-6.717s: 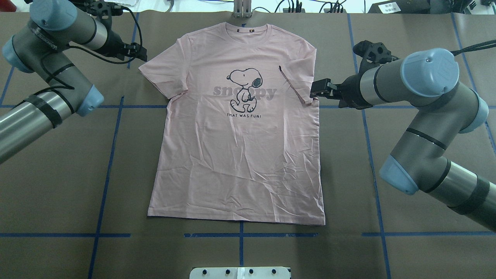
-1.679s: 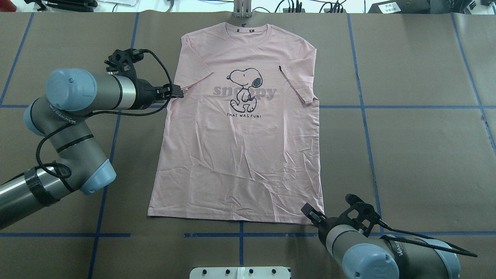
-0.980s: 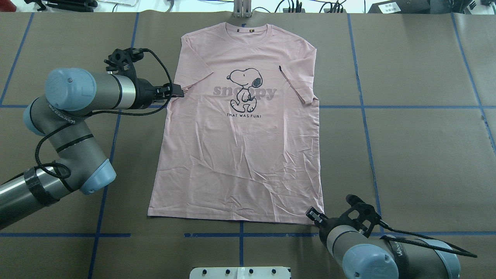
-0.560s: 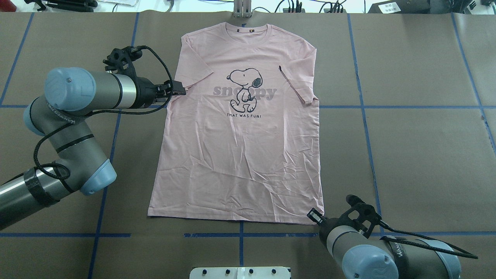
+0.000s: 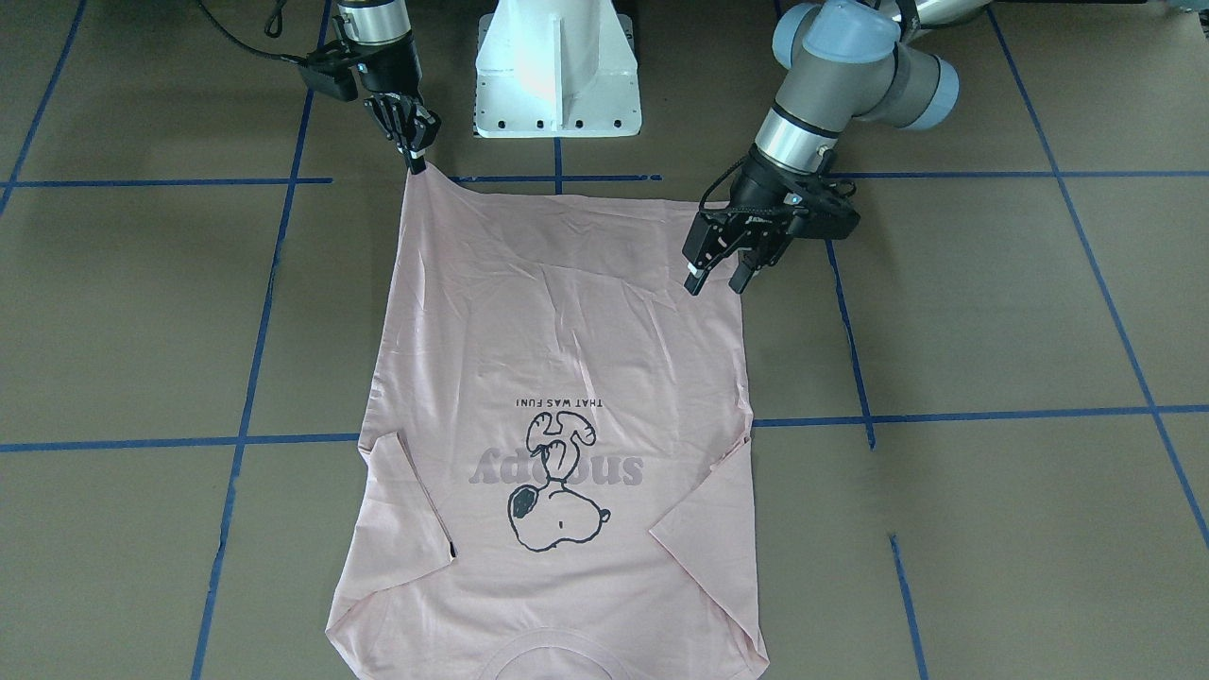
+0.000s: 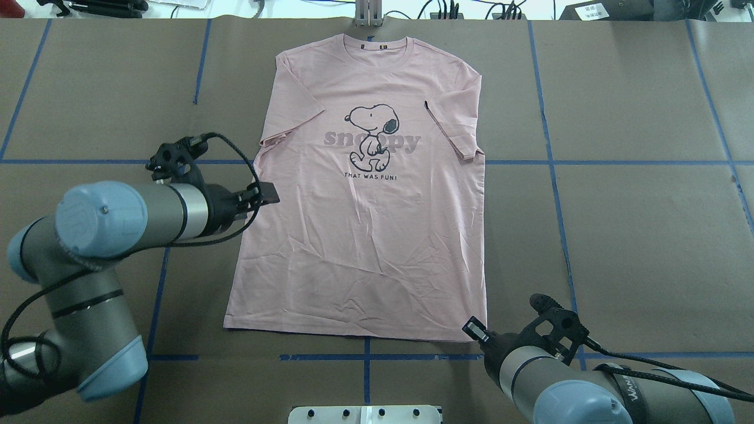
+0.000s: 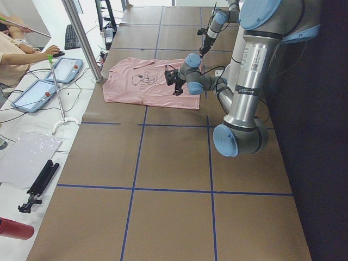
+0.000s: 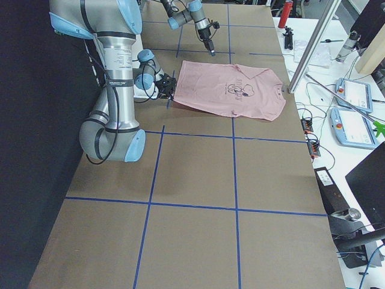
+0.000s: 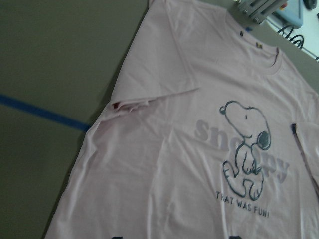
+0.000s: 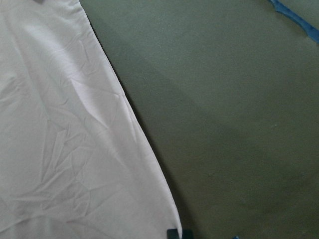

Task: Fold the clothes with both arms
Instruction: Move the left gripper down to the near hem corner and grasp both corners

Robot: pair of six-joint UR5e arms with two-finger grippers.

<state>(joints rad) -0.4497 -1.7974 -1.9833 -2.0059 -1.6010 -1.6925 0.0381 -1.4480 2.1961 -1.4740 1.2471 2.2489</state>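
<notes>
The right gripper (image 5: 414,156) has its two fingers pressed together on one hem corner of the pale pink T-shirt (image 5: 557,359). The cloth rises to a small peak right at the fingertips (in the right wrist view that corner runs straight into the tips at the lower edge). From this pinch the hem runs off sideways toward the other arm, and the shirt's side edge runs away from the fingers toward the collar.

The left gripper (image 5: 716,280) has its fingers (image 5: 694,277) spread wide, with nothing between them. They are over the shirt's opposite side edge, partway between hem and sleeve; whether they touch the cloth cannot be told. Ahead of these fingers the near sleeve (image 6: 293,112) lies folded inward over the chest, a small dark tag (image 9: 115,105) at the end of its cuff. Beyond the sleeve are the black dog outline (image 6: 371,134) and the grey lettering across it. Past those, the far sleeve (image 6: 453,126) is folded inward too.

The shirt lies front up and wrinkled on the brown table (image 5: 992,312), which is crossed by blue tape lines (image 5: 1001,414). Behind each set of fingers its arm leads back: the left arm (image 6: 135,215) bends at a blue-capped joint, and the right arm (image 6: 554,383) comes in low near the hem. The white pedestal base (image 5: 557,71) stands between them, just beyond the hem.
</notes>
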